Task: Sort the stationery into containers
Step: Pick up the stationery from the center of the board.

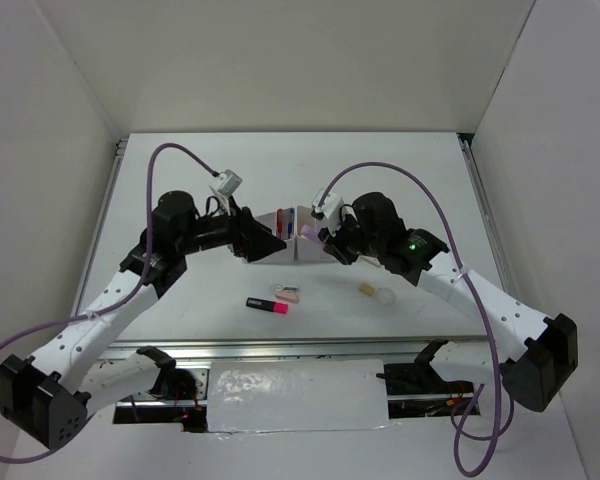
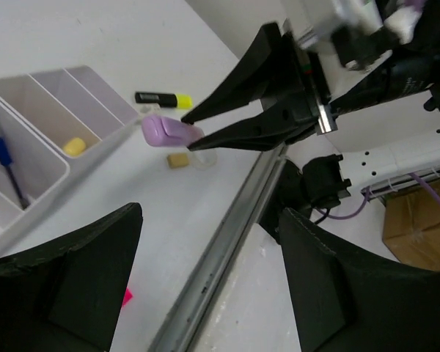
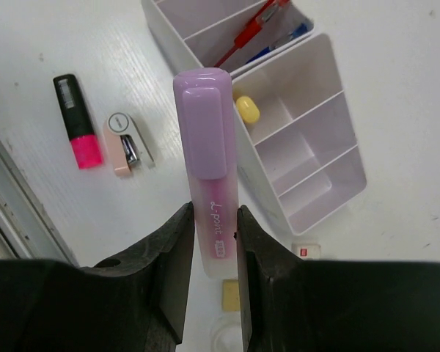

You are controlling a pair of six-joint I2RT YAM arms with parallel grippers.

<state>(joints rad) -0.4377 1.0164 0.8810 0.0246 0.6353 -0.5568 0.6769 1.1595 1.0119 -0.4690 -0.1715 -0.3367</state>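
My right gripper (image 3: 214,220) squeezes the one purple marker (image 3: 205,125). It points up the frame, cap first, over the edge of one of the two white organisers (image 3: 293,121) at upper right. My left gripper (image 1: 265,245) gapes, holding nothing. Lying loose: one pink highlighter (image 3: 77,121), one yellow highlighter (image 2: 163,99), one tan eraser (image 3: 231,293).

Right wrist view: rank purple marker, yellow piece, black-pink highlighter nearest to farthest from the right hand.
1. Purple marker, held in the right hand.
2. Yellow piece, in one organiser, upper right.
3. Black-pink highlighter, lying far left.
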